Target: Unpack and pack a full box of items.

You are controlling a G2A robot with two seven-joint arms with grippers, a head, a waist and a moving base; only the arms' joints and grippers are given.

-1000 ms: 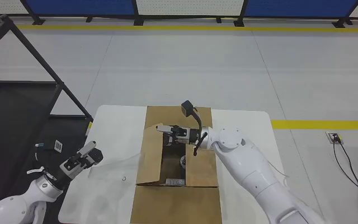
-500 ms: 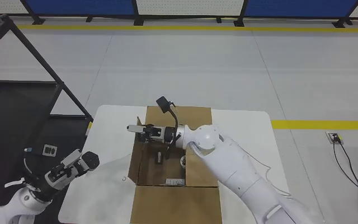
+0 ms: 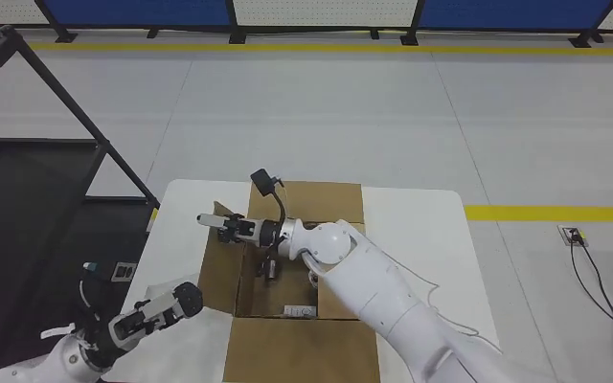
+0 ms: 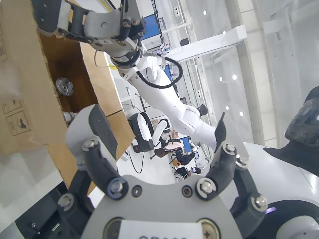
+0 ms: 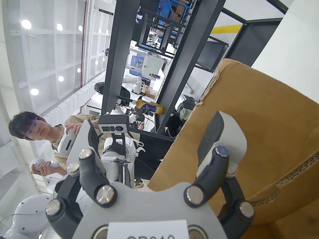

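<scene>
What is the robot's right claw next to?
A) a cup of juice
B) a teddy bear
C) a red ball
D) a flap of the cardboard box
D: the right claw is open and sits right by a raised brown flap of the cardboard box.

The top camera looks down on the table (image 3: 192, 206), box (image 3: 306, 201) at 6 o'clock. The left wrist camera, at the box's 8 o'clock, faces 2 o'clock; the right wrist camera, close at its 10 o'clock flap, faces 9 o'clock. All three share the box.
</scene>
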